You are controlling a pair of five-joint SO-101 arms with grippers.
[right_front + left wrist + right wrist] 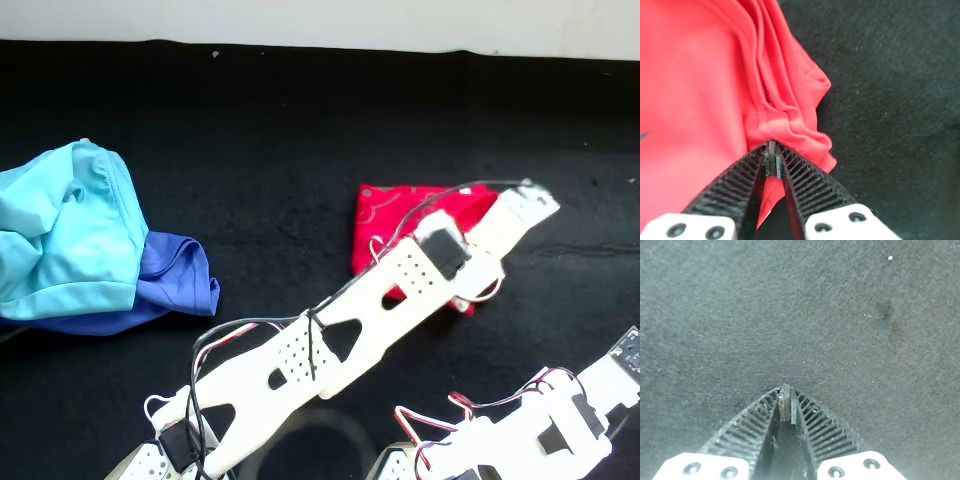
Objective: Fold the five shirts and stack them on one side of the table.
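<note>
Open room first: the black table (300, 110) is bare along its whole far edge, and also in the wide stretch between the blue heap at the left edge and the red shirt (385, 215) right of the middle. The right edge beyond the red shirt is bare too. A pale wall (300, 20) runs behind the far edge.

The near edge is crowded. The left arm (300, 355) slants from there up over the red shirt, and the right arm (540, 430) sits low in the near right corner.

The light blue shirt (60, 240) lies crumpled at the left edge, on top of a darker blue shirt (175, 280) that pokes out toward the middle. Both are smooth and rumpled, not folded.

The red shirt is a flat, roughly square fold with a faint pale print. In the left wrist view its edge (785, 100) bunches into soft ridges.

The left gripper (771, 157) has its ribbed black fingers (735, 185) pressed together, tips touching that bunched hem. We cannot tell whether any cloth is caught.

The right gripper (785, 405) is closed too, tips together with nothing between them, over bare, felt-like table cloth (790, 315).
</note>
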